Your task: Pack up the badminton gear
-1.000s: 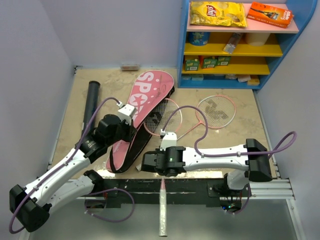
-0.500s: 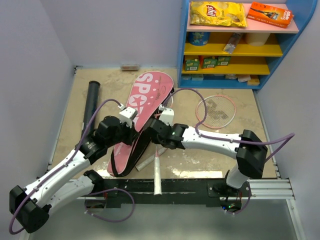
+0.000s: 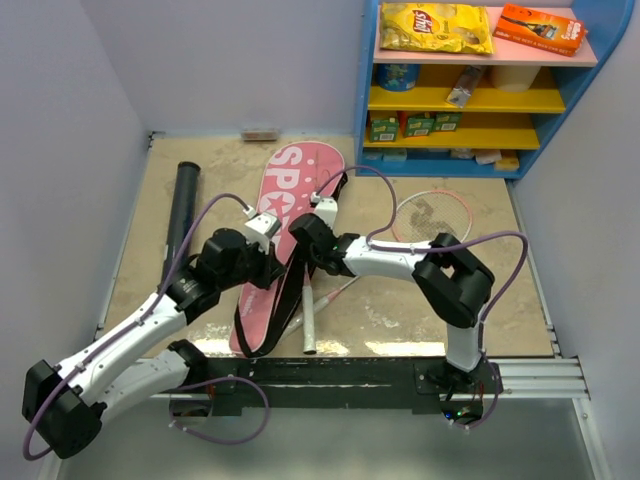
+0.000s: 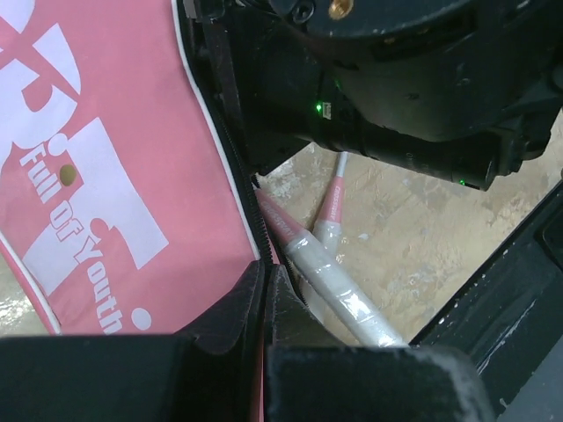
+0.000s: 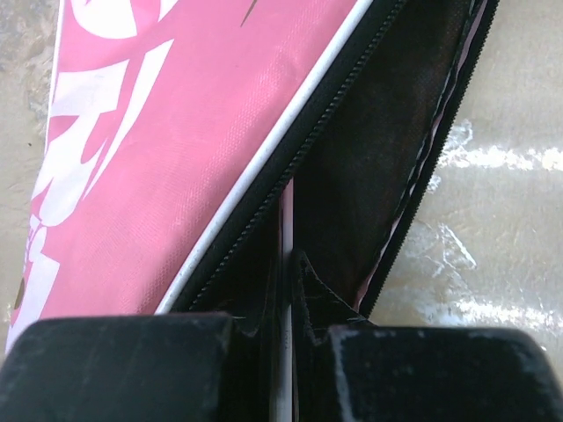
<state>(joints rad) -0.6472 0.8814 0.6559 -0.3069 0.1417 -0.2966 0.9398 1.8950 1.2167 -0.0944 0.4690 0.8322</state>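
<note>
One racket (image 3: 432,222) lies loose on the desk (image 3: 480,290) beside the pink bag (image 3: 290,185), seen from above. Left wrist: the left tool (image 4: 264,294) is clamped on the bag's black zip edge, holding its mouth open. Right wrist: the right tool (image 5: 286,338) pinches the second racket (image 5: 285,237) by its shaft, best slid straight in, clear of the zip.

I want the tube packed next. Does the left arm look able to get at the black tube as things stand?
Probably, once freed: the black tube lies uncovered beside that arm, nothing between. But the left gripper is shut on the pink bag, so it must let go first.
</note>
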